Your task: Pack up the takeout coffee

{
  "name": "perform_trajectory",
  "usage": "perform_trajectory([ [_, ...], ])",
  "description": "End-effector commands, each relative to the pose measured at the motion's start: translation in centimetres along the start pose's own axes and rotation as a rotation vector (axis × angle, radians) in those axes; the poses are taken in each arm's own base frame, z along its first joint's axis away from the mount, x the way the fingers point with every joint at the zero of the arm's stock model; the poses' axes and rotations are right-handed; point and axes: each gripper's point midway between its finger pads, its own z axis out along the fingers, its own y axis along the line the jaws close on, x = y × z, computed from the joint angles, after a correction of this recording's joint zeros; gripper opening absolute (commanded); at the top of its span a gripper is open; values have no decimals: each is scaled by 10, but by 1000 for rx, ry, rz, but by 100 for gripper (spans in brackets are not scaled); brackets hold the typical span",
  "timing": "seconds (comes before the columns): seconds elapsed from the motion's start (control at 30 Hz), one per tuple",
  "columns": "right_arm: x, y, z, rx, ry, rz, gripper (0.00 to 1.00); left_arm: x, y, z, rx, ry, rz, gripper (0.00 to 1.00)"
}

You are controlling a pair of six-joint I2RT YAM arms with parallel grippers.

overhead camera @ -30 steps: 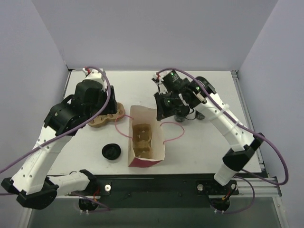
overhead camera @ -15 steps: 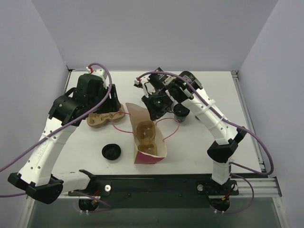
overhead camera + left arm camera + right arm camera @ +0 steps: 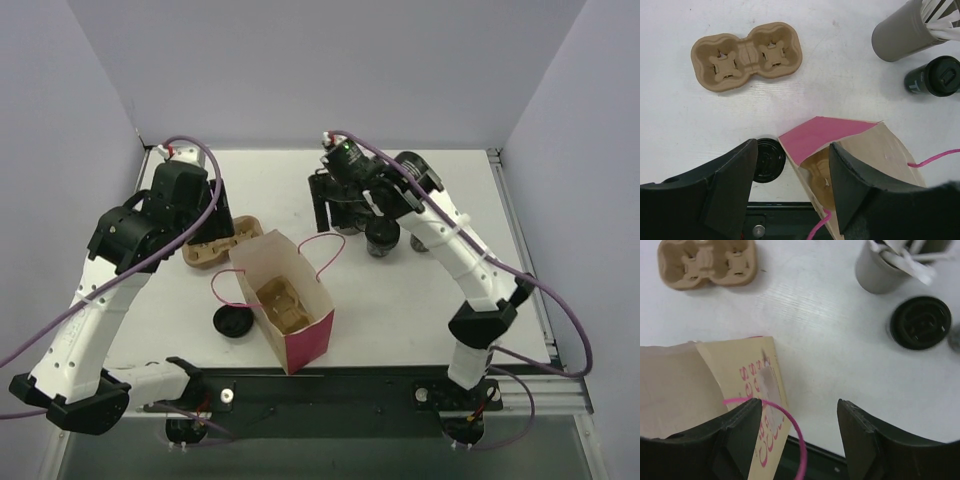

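Both claws hang released and empty: left gripper and right gripper, by the paper bag. Takeout coffee stands on the table, 5 o'clock of the straw holder.

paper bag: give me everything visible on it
The paper bag stands open on the table, turned at an angle to the near edge. It is tan kraft paper inside; one outer face is pink, another tan with pink print. Thin pink cord handles loop from its mouth. A brown moulded-pulp cup carrier sits inside. A loose black lid lies close by on its left.
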Motion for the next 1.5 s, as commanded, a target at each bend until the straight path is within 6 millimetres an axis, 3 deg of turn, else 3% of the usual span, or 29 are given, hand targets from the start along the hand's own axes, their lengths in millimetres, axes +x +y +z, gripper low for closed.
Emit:
perform_trajectory([
  [0.0, 1, -37, -61, 126, -165, 417, 62, 3, 4, -1, -14, -9, -1, 68],
  [0.13, 40, -34, -82, 118, -111, 521, 60, 8, 3, 4, -14, -1, 18, 68],
  [0.17, 56, -32, -76, 123, -61, 521, 60, 8, 2, 4, -11, 1, 22, 68],
  [0.3, 88, -17, -78, 98, -5, 541, 59, 9, 2, 3, -10, -1, 28, 68],
  [0.4, 94, -4, -80, 50, -5, 525, 58, 11, 1, 3, -7, 2, 41, 69],
  [0.6, 101, 28, -57, -29, 80, 491, 56, 15, -4, 6, 4, 14, 51, 69],
  [0.7, 110, 32, -47, -19, 120, 465, 54, 16, -5, 5, 12, 15, 53, 68],
  [0.9, 110, 47, -33, -59, 141, 361, 47, 18, -6, 4, 23, 17, 57, 68],
  [1.2, 131, 28, -13, 10, 190, 115, 34, 18, -10, 12, 27, 40, 59, 69],
  [1.23, 132, 26, -14, 9, 188, 81, 30, 19, -9, 13, 25, 41, 61, 69],
  [1.27, 133, 23, -15, 9, 185, 55, 17, 19, -8, 13, 25, 40, 60, 69],
  [1.37, 120, 12, -19, 23, 115, -51, 0, 14, -12, 13, 56, 24, 75, 69],
  [1.47, 102, -1, -23, 49, 45, -178, 0, 8, -27, 13, 135, 6, 103, 69],
])
